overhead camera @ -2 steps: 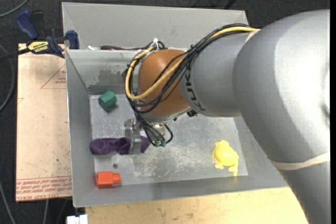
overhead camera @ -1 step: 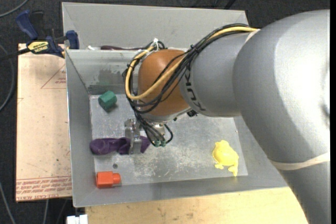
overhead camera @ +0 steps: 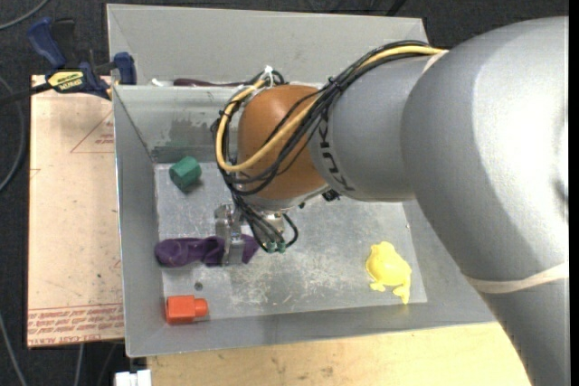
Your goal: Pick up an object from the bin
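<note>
Centrally, the gripper (overhead camera: 237, 245) is down at the right end of a purple elongated object (overhead camera: 184, 251) lying left on the bin (overhead camera: 134, 221) floor; whether it is clenched or released cannot be told.

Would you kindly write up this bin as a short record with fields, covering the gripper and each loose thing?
bin: grey metal, four loose things
purple thing: long, lying on the floor's left half
gripper: down at the purple thing's right end
green block: far left, apart from the gripper
orange block: near-left corner
yellow thing: near right, alone
</note>
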